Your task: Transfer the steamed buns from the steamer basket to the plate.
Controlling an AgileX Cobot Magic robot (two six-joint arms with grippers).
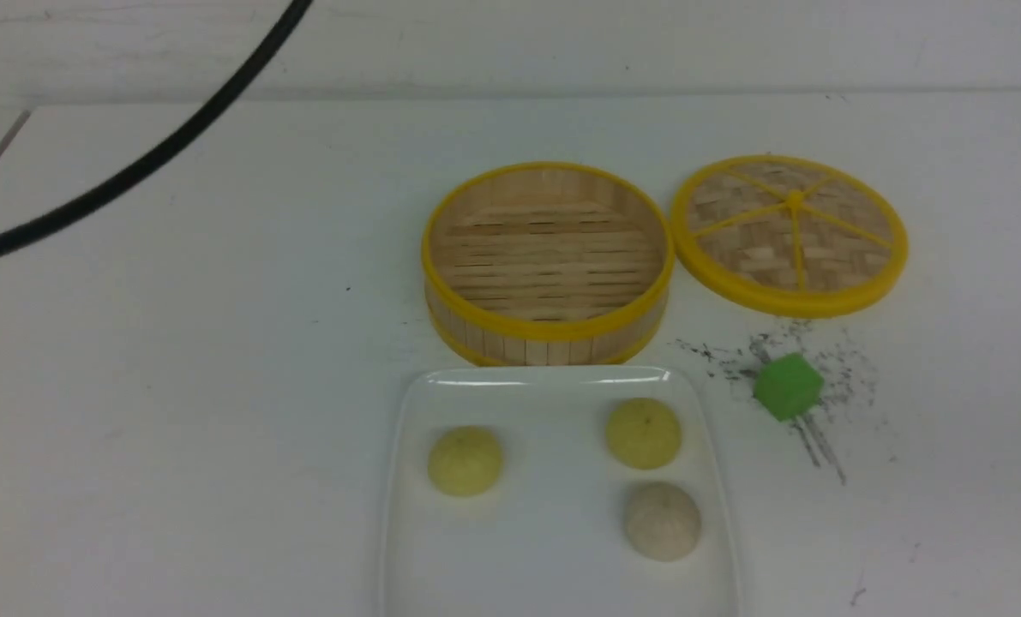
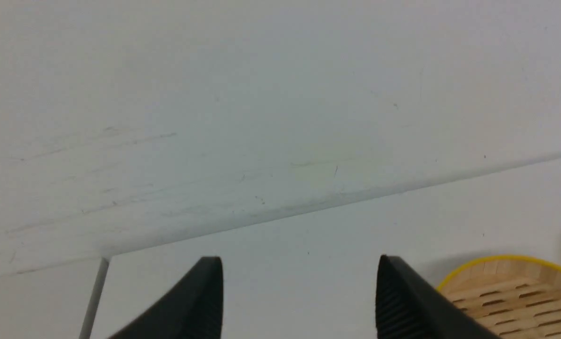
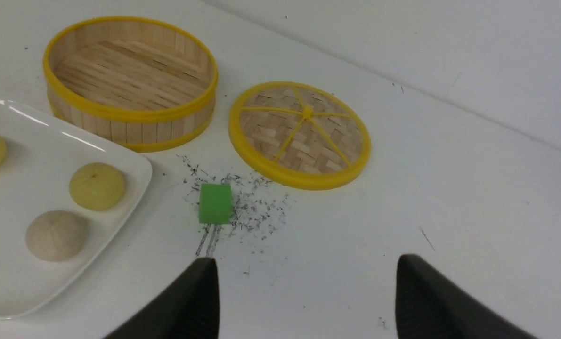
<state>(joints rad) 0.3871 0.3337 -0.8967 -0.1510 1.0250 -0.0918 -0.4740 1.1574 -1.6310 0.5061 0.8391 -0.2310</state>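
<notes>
Three steamed buns lie on the white plate (image 1: 407,514): a yellow-green one (image 1: 465,461) at its left, another yellow-green one (image 1: 644,433) at its right, and an off-white one (image 1: 663,520) nearer me. The steamer basket (image 1: 548,261) stands just behind the plate with nothing on its slatted floor. Neither arm shows in the front view. My left gripper (image 2: 300,263) is open over bare table, with the basket's rim (image 2: 501,260) off to one side. My right gripper (image 3: 307,263) is open with nothing between its fingers, hanging over the table near the green cube (image 3: 215,203).
The flat woven lid (image 1: 789,233) with yellow spokes lies to the right of the basket. A green cube (image 1: 788,386) sits in a patch of dark scuff marks right of the plate. A black cable (image 1: 146,158) crosses the far left. The wall runs behind the table.
</notes>
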